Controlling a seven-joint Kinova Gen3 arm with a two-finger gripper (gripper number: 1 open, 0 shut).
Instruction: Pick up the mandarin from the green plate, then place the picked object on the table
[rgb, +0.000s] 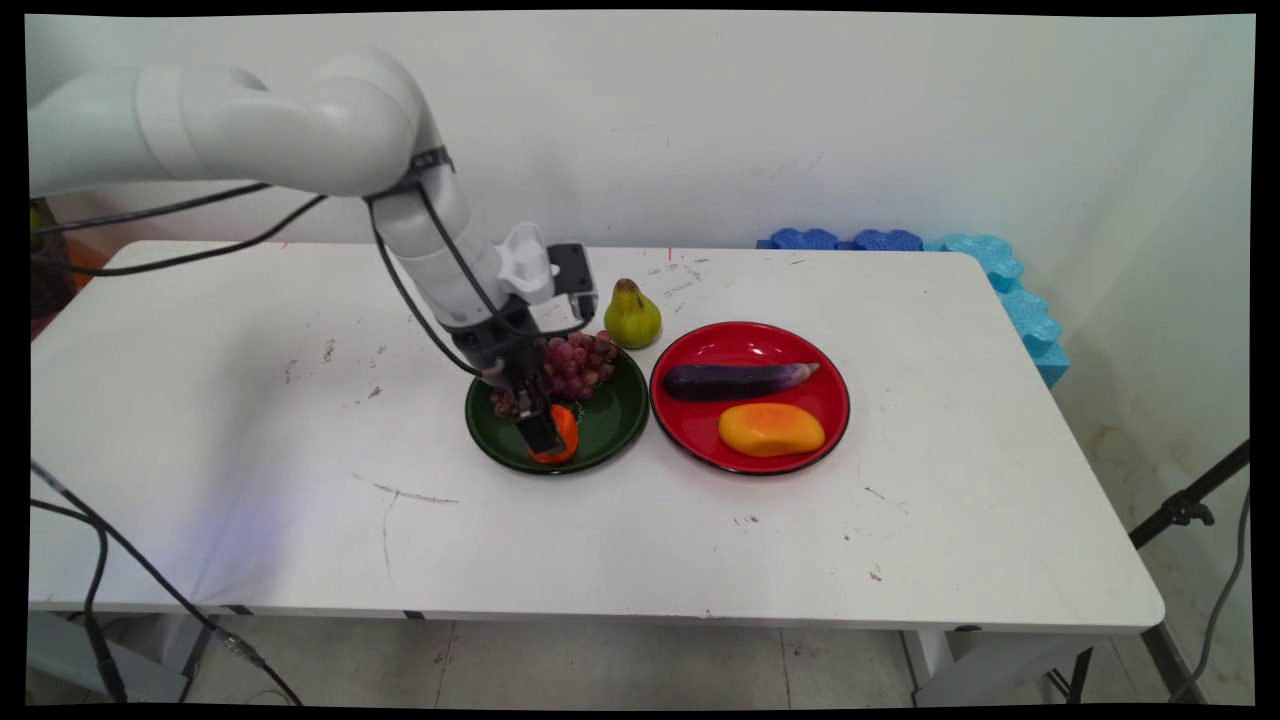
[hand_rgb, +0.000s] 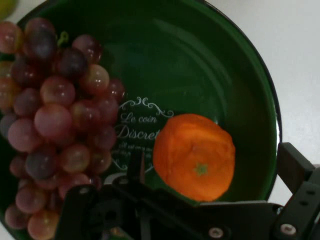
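Hand view, round dimpled orange (hand_rgb: 194, 156), glossy green plate (hand_rgb: 215, 65)

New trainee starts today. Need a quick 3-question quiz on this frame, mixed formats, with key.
1. Multiple choice: what shares the green plate with the orange?
A. pear
B. grapes
C. eggplant

2. True or false: the pear lies on the red plate.

3. Fill in: the gripper straddles the ____, fingers spread to either side.

Key:
1. B. The grapes sit on the green plate beside the orange.
2. False. The pear stands on the table behind the plates; the red plate holds the eggplant and the mango.
3. orange
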